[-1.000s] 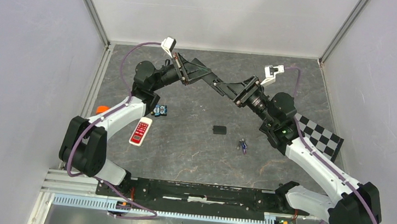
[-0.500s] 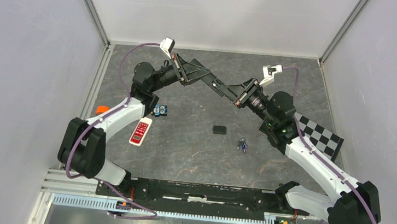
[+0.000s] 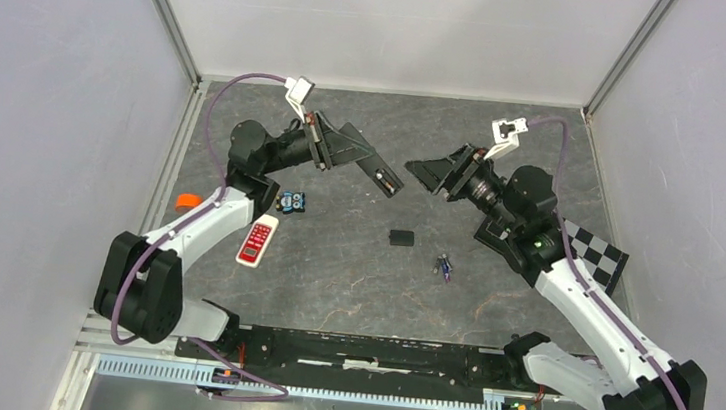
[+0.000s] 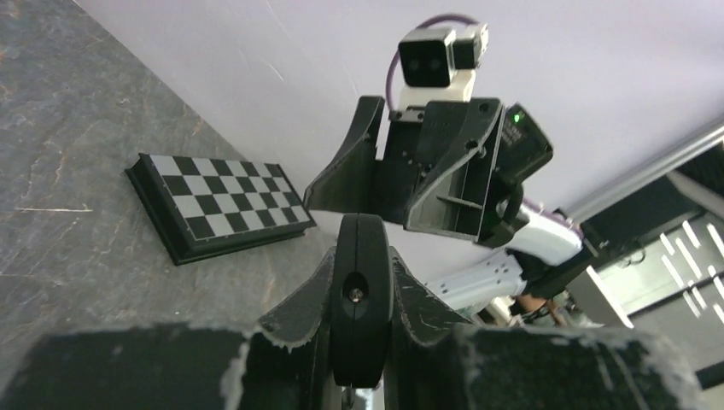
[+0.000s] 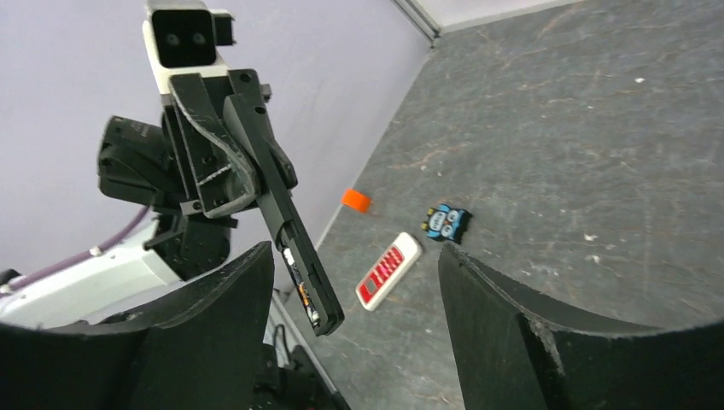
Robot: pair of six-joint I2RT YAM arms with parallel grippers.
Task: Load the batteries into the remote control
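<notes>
My left gripper [image 3: 363, 158] is shut on a black remote [image 3: 384, 178] and holds it in the air above the table's far middle. In the left wrist view the remote [image 4: 362, 290] is end-on between my fingers. In the right wrist view the remote [image 5: 297, 252] shows an open battery bay with something pale and orange inside. My right gripper [image 3: 426, 172] is open and empty, a short gap to the right of the remote; it also shows in the right wrist view [image 5: 354, 333]. The dark batteries [image 3: 444, 266] lie on the table below my right arm.
A small black cover [image 3: 401, 237] lies mid-table. A white and red remote [image 3: 257, 241], a blue toy [image 3: 290, 201] and an orange piece [image 3: 186, 198] lie at the left. A checkerboard [image 3: 592, 251] lies at the right. Walls close the sides and back.
Both grippers met at the black remote before. Now my right gripper has opened and drawn back to the right, and my left gripper has drawn back left with the remote.
</notes>
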